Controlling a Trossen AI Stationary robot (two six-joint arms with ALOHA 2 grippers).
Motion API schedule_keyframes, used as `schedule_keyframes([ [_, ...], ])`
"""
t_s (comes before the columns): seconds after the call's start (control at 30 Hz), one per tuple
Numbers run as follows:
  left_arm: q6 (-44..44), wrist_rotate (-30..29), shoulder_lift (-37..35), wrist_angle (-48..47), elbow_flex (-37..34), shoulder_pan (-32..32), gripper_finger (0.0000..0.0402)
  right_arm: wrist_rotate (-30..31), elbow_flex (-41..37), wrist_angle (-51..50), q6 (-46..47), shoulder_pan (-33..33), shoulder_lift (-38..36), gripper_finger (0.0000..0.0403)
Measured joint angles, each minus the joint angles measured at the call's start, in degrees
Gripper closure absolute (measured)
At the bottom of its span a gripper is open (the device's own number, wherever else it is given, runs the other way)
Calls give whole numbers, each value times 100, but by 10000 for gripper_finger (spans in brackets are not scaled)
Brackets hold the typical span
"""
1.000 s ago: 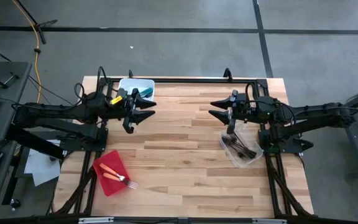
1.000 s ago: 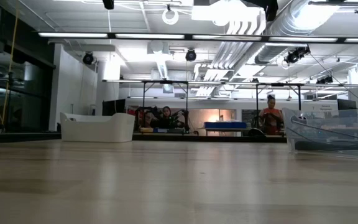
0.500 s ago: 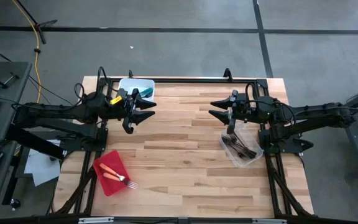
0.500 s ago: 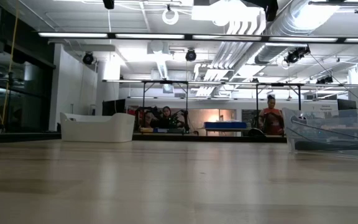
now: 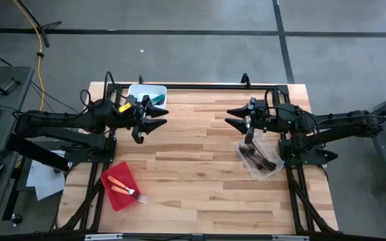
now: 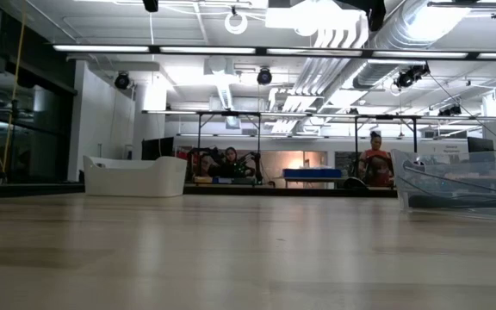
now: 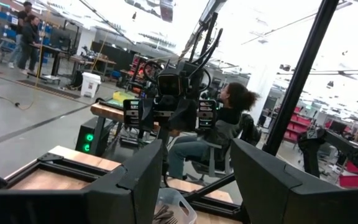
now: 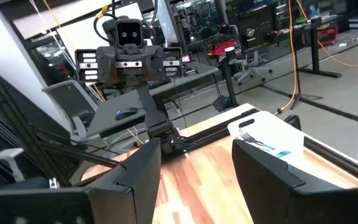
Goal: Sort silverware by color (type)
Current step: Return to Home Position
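The silverware lies sorted in three places. Orange-handled forks lie on a red flat tray at the near left. Teal utensils lie in a white tub at the far left; the right wrist view shows them too. Dark utensils fill a clear tub at the right. My left gripper hovers open, high above the table beside the white tub. My right gripper hovers open above the clear tub's far end. Both point level at each other and hold nothing.
A black frame rail runs along the table's far edge. The bare wood middle lies between the two arms. In the low view the white tub and the clear tub stand at the sides; people sit and stand in the room behind.
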Motion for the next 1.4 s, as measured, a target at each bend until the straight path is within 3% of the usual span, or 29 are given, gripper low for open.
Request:
schedule_keyframes([
  [0.37,1,-2,2,13,0,0,223,-39,0,-1,-386,-1,2,219],
  [1.4,-11,-2,-149,126,0,1,223,-201,0,-3,-229,-1,2,219],
])
